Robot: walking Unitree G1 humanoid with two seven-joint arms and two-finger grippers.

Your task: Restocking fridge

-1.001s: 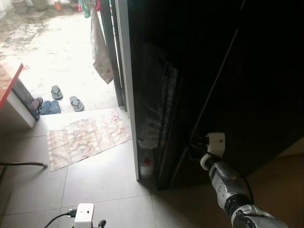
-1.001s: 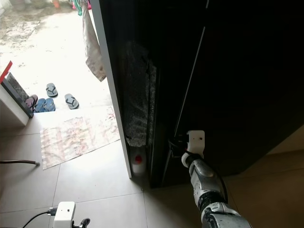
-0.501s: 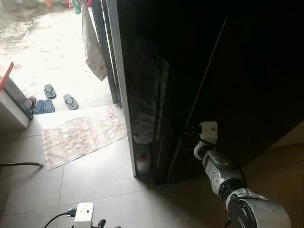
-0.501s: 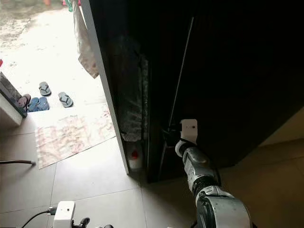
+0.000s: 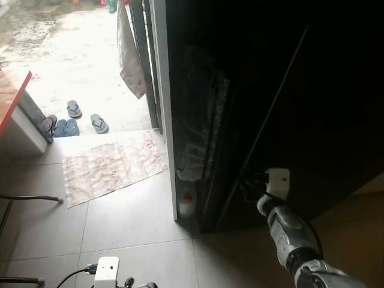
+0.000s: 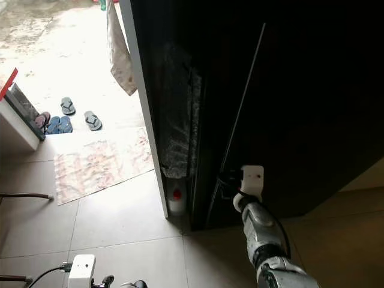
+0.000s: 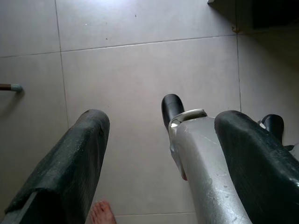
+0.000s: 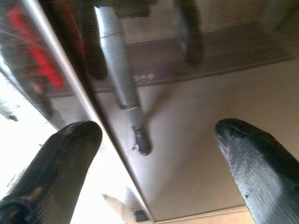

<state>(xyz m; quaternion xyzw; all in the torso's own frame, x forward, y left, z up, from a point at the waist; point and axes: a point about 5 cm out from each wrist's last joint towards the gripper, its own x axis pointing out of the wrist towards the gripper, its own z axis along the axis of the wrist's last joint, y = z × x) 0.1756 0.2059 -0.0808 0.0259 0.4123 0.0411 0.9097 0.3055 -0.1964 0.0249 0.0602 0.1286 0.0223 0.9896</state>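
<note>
The tall dark fridge (image 5: 324, 90) stands in front of me on the right, and a thin silver strip (image 5: 282, 96) runs down its glossy front. My right gripper (image 5: 249, 180) is held low against that front, just beside the strip. In the right wrist view its fingers (image 8: 70, 154) are spread apart, one on each side of the metal strip (image 8: 74, 88), with nothing between them. The glossy door reflects the arm. My left gripper (image 7: 159, 154) hangs idle and open over the floor tiles.
A white bottle with a red cap (image 5: 186, 203) stands on the floor by the fridge's left corner. A patterned mat (image 5: 114, 167) lies at the bright doorway, with sandals (image 5: 72, 117) beyond it. A cloth (image 5: 132, 60) hangs at the door frame. A person's toes (image 7: 100, 212) are near my leg.
The head view has swayed right and then back. My right gripper stays low at the fridge front by the silver strip. Nothing was taken hold of.
</note>
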